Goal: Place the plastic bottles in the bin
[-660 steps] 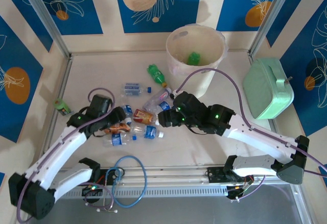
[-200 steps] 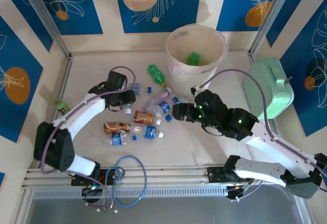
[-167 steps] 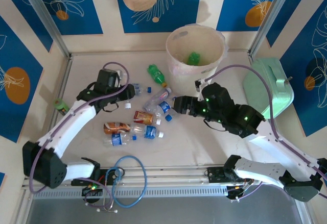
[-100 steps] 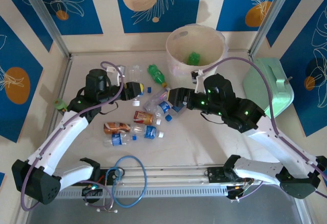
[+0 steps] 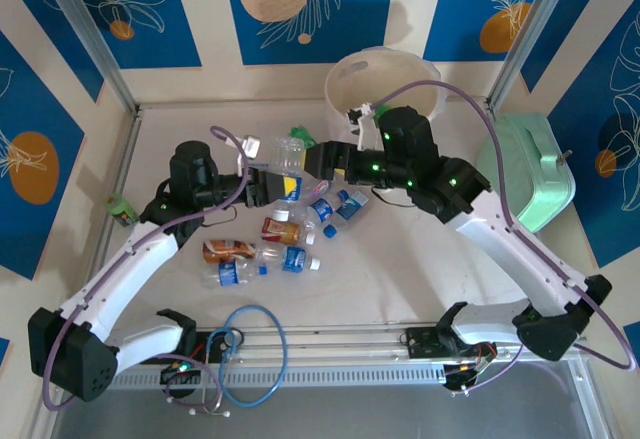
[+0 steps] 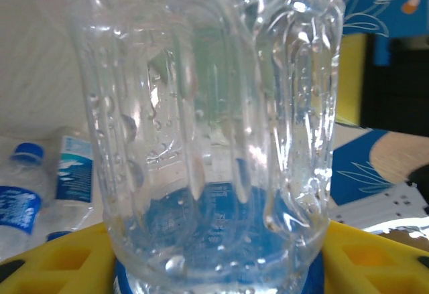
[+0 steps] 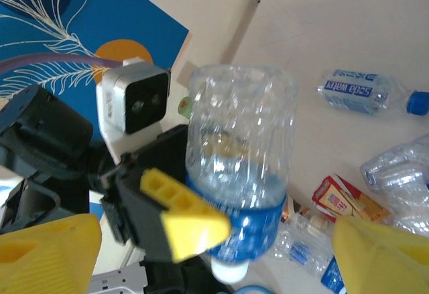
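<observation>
Top external view: we see the left gripper (image 5: 280, 187) closed around a clear bottle (image 5: 290, 153) at its blue label, holding it lifted above the table (image 5: 400, 279). The right gripper (image 5: 322, 162) faces this bottle from the opposite side, just beside it, with its jaws spread wide and clasping nothing. The bin (image 5: 345, 84) stands at the far edge of the table behind the right arm, which hides part of it. The lifted bottle is near the bin but outside it.

On the table below the two grippers lie an orange-labelled bottle (image 5: 232, 250), a second orange-labelled one close by, and several blue-labelled bottles (image 5: 298, 259). A green bottle (image 5: 119, 208) lies well apart at the left edge. A mint-green case (image 5: 525, 171) sits at the right.

Left wrist view: we look through the wet, clear wall of the lifted bottle. The left gripper's yellow pads (image 6: 47, 260) sit on either side of its blue label.

Right wrist view: we find the right gripper's own yellow fingers (image 7: 47, 254) far apart in the lower corners. The lifted bottle stands between them, base up and white cap down.
</observation>
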`<state>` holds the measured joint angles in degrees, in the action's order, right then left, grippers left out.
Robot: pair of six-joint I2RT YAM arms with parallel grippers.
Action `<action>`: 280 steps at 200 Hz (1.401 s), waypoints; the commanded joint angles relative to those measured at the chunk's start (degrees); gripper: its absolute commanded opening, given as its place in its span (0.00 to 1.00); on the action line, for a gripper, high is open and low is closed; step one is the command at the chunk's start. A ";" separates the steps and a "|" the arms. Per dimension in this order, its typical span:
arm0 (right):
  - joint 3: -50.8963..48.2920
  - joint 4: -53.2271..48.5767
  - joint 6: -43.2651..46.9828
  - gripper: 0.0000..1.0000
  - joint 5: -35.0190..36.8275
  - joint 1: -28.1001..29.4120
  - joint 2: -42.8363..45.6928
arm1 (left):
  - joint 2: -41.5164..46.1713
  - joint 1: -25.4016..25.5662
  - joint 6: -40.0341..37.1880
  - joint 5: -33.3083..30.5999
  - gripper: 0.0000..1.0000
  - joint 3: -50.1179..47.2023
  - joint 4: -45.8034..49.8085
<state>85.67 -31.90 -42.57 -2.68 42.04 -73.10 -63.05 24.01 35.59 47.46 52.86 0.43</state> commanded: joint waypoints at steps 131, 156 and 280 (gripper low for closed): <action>6.58 2.49 1.88 0.87 -6.18 -1.17 -8.46 | 1.70 2.36 5.15 11.86 0.55 -0.04 -11.37; 6.95 2.98 1.52 0.86 -7.23 -1.21 -8.90 | 1.74 2.45 5.50 12.47 0.54 0.05 -11.60; 7.50 3.74 1.43 0.67 -8.26 -0.91 -9.10 | 2.91 2.45 3.61 10.69 0.74 0.25 -8.66</action>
<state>91.50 -27.75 -41.56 -10.81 41.25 -82.43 -62.28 25.80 41.50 57.47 52.75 -7.46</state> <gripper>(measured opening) 0.682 0.685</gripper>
